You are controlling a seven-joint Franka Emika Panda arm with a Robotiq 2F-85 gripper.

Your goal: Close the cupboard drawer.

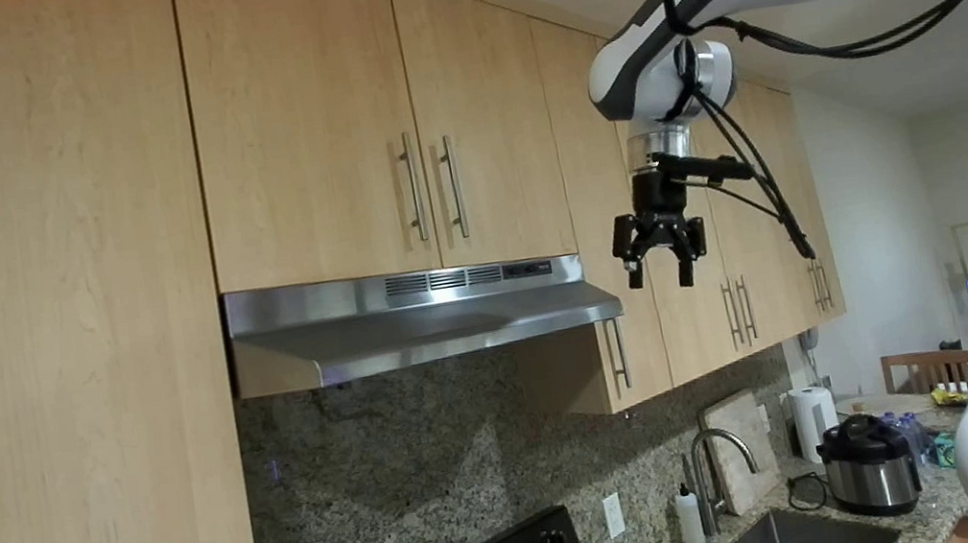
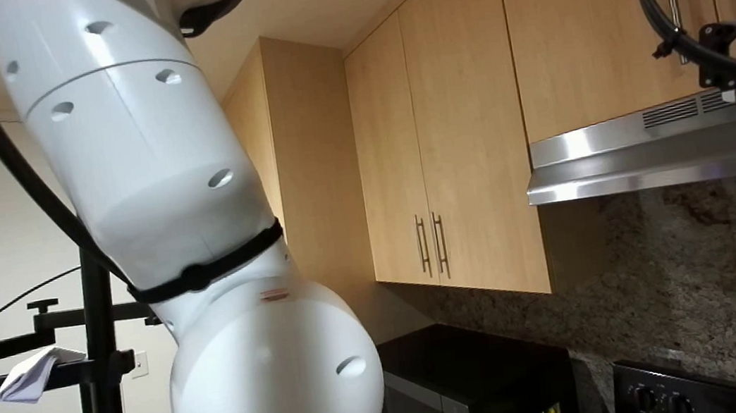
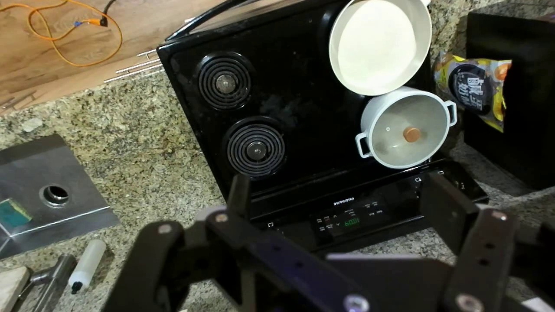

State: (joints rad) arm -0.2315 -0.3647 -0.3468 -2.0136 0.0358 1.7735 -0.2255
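The cupboard door (image 1: 304,115), flat light maple with faint grain and a slim silver bar handle (image 1: 414,187), is one of two short doors (image 1: 481,97) above the brushed-steel hood (image 1: 415,324); which one, I cannot tell. Both lie flush. Longer doors (image 2: 470,115) of that wood flank them left and right. The tool (image 1: 660,275) hangs fingertips down, spread wide, only air between them. Below, free space drops to the glossy black stove (image 3: 303,112). The hood's lip juts nearer than the doors.

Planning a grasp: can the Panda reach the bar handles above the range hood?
Likely yes: nothing visible stands between the open gripper and the bar handles; pointing down, it may need turning.
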